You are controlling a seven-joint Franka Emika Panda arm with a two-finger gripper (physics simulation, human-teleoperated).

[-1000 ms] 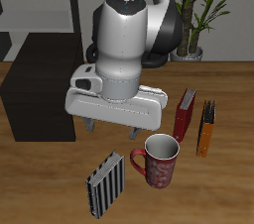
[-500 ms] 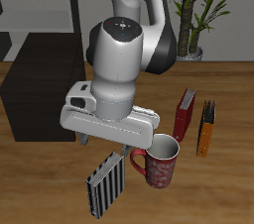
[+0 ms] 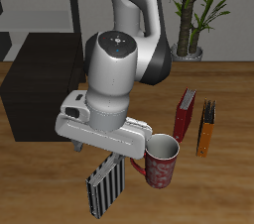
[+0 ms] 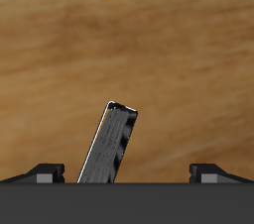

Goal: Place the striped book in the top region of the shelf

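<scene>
Striped book (image 3: 105,189) upright near table front, gripper (image 3: 111,161) spread above it, red mug (image 3: 159,161) at book's 2 o'clock, shelf (image 3: 40,94) at 10 o'clock.

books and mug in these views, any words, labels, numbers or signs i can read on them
None can be read.
striped book: black-and-white stripes only, no lettering in either view.
mug: dark red pattern, no legible text.
red book and orange book: plain covers at this size, any print too small to tell.
</scene>
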